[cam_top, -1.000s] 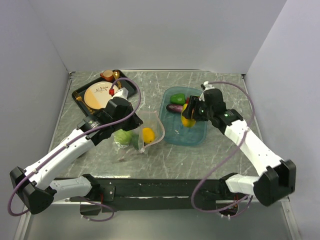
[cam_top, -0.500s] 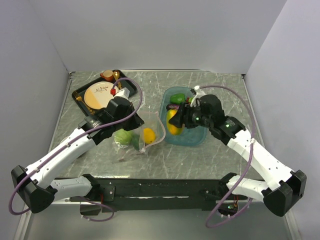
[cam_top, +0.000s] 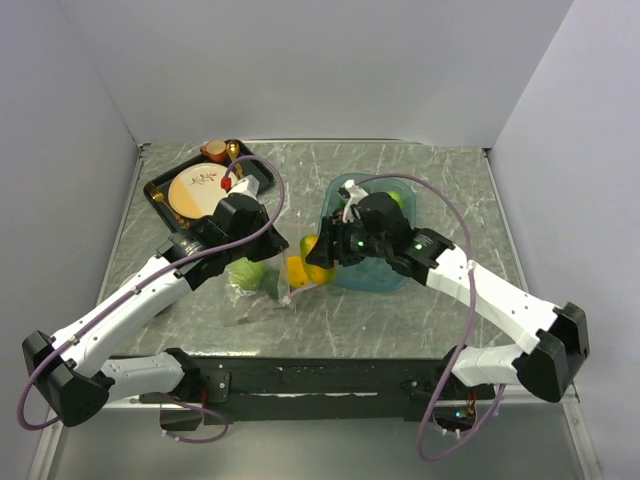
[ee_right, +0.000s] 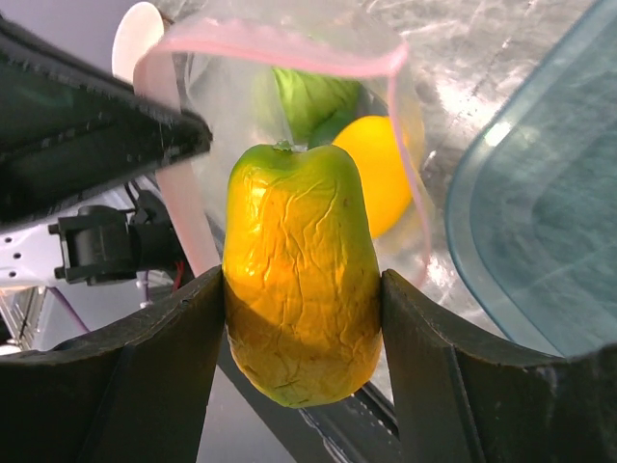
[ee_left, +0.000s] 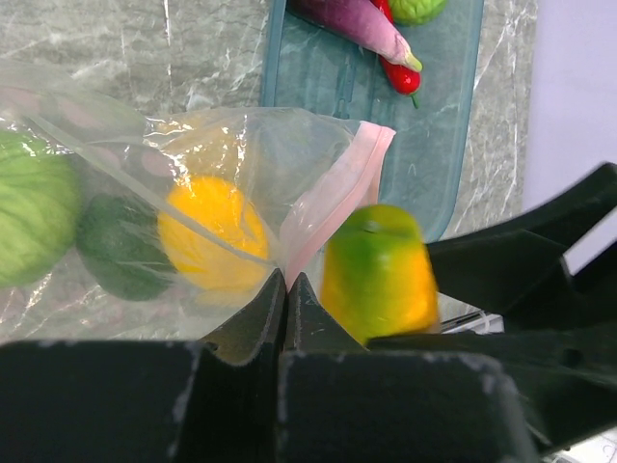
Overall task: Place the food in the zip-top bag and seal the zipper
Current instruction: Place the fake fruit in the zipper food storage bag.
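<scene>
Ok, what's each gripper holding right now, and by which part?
The right gripper clamps the mango across its middle, one finger on each side. The left gripper pinches the bag at its mouth edge, by the pink strip.

bag (ee_left: pixel 289 154): clear crinkly plastic | mango (ee_right: pixel 299 280): wrinkled glossy skin | tub (ee_left: pixel 448 125): translucent teal plastic

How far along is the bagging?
Done: lemon and green pieces sit in the bag. In hand: right end effector holds the mango at its mouth; left end effector pinches the bag edge. Left: eggplant, chili, green pepper in the tub; zipper open.
</scene>
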You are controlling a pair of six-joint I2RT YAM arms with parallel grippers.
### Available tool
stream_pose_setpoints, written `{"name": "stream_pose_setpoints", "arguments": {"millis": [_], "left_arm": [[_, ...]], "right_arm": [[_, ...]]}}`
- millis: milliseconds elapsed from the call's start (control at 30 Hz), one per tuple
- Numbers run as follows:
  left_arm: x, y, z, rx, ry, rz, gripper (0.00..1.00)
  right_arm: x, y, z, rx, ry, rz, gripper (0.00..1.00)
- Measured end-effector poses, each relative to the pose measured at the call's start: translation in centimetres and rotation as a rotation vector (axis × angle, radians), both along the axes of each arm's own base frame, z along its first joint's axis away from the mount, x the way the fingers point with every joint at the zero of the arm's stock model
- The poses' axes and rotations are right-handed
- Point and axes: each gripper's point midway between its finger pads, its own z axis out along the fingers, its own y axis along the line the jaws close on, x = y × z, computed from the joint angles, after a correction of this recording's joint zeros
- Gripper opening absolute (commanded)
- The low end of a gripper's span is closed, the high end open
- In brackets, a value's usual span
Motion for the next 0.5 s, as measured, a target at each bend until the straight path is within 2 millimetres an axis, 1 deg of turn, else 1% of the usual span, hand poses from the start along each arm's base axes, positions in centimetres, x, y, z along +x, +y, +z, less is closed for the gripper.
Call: {"name": "stream_pose_setpoints", "arguments": {"millis": [133,233,300,333,367,433,467,500], "left_arm": [[0.0,0.0,0.0,-0.001,0.001,-0.002,0.01],[-0.1,-0.1,0.0,-0.002,0.002,-0.004,0.01],[-0.1,-0.1,0.0,-0.003,0.003,-0.006,0.01],[-0.1,-0.1,0.0,-0.003,0.003,-0.006,0.01],[-0.1,0.0,0.0,0.000,0.005,-0.004,0.01],[-0.2,0.1,0.0,0.001,0.007,-0.005,0.01],[-0.3,0.1,0.0,0.001,0.007,-0.006,0.01],[-0.3,0.1,0.1,0.000,0.006,-0.005,0.01]], "right_arm": [[0.8,1.4,-0.5,-0.022,0.009,0.010,0.48],[1.9,2.1,-0.6,-0.043,0.010,0.000,0.50],[2.9,2.8,-0.4,-0.052,0.004,-0.010,0.52],[3.4,3.3,-0.2,-0.054,0.002,-0.014,0.54],[3.8,3.6,-0.2,-0.058,0.000,-0.014,0.60],[4.3,4.0,-0.5,-0.065,0.005,-0.016,0.63],[4.4,4.2,-0.7,-0.068,0.008,-0.014,0.66],[4.4,4.4,-1.0,-0.072,0.012,-0.012,0.73]]}}
